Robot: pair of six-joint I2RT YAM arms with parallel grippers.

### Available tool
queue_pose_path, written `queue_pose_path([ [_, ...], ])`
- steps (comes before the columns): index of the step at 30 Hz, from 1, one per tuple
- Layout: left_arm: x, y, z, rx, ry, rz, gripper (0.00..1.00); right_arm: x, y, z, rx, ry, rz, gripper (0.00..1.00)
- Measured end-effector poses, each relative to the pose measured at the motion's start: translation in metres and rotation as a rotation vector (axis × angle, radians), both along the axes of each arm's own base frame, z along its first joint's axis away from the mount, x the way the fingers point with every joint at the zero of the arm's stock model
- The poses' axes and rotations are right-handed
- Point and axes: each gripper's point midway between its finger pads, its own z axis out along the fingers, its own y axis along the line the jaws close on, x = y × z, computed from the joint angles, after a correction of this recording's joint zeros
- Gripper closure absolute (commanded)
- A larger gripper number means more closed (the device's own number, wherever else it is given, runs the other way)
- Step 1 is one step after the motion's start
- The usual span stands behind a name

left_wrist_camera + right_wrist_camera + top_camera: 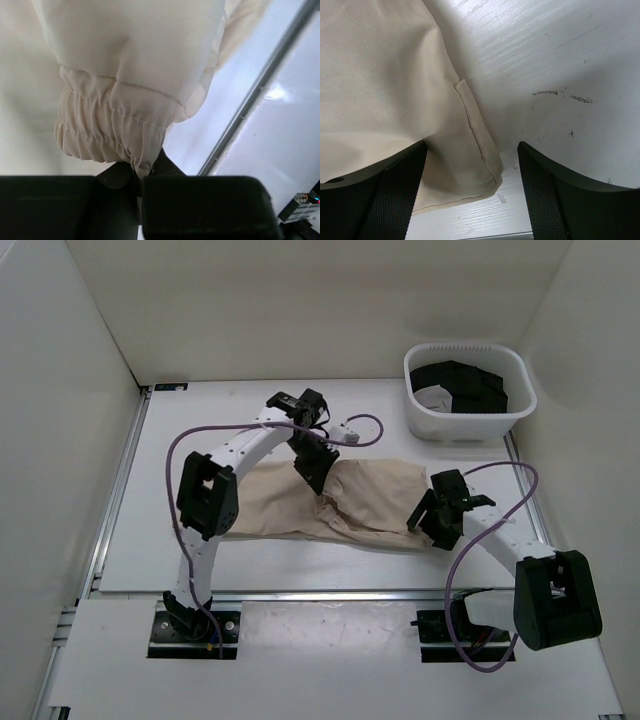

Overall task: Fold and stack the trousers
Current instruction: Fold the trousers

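Note:
The beige trousers [380,495] lie wrinkled across the middle of the table. My left gripper [318,478] sits at their upper middle edge. In the left wrist view it [140,175] is shut on a pinch of the gathered elastic band [100,135], and the cloth hangs away from the jaws. My right gripper [428,523] is at the trousers' right end. It [470,200] is open, its meshed fingers [395,195] straddling a stitched hem corner [475,170] that lies flat on the table, and touching nothing.
A white basket [470,425] holding dark clothes [460,388] stands at the back right. White walls close in the table on the left, back and right. A metal rail [250,105] runs along the table's edge.

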Motion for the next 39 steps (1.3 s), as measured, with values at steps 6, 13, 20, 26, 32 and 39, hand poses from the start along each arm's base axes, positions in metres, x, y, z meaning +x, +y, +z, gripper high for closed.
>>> queue_pose_path([
  [6,-0.045,0.025,0.019,-0.015,0.013,-0.064,0.86,0.002,-0.009,0.0,0.012,0.007,-0.034,0.23],
  [13,-0.062,0.061,-0.051,0.198,0.161,-0.041,0.72,0.002,-0.021,0.006,0.016,-0.009,-0.026,0.21],
  [20,-0.03,0.063,-0.059,0.212,0.117,0.039,0.56,0.015,-0.015,0.025,0.062,-0.117,0.07,0.14],
  [26,-0.028,0.068,-0.065,0.24,0.098,0.052,0.55,0.034,-0.013,0.009,0.109,-0.08,0.089,0.13],
  [32,-0.032,0.089,-0.068,0.333,0.072,0.047,0.52,0.064,-0.003,0.004,0.182,-0.108,0.123,0.59],
  [39,-0.028,0.106,-0.059,0.372,0.049,0.065,0.51,0.063,0.003,-0.001,0.232,-0.093,0.152,1.0],
])
